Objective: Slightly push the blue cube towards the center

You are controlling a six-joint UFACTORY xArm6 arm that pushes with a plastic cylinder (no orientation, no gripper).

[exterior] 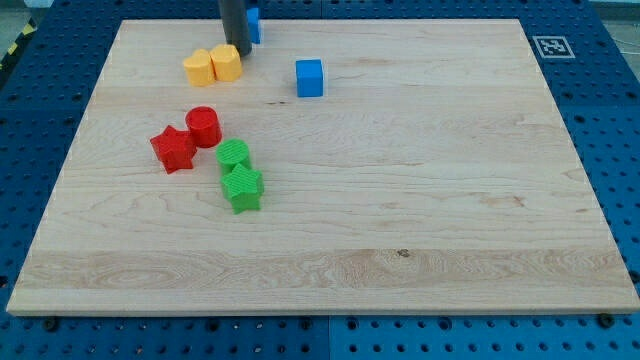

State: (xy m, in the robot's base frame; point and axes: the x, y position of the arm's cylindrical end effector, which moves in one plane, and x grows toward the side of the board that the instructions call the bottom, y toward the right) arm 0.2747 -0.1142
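Pale wooden board (400,200) on blue pegboard table (610,120), printed marker (551,45) at far right corner. Blue cube (310,78) far, left of middle. My tip (241,52) holding nothing, touching yellow blocks (213,65), well left of cube, partly hiding another blue block (254,24).

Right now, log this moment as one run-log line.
my tip: beside yellow blocks, view's top | blue cube: untouched, right of tip | second blue block: behind rod | push: pending
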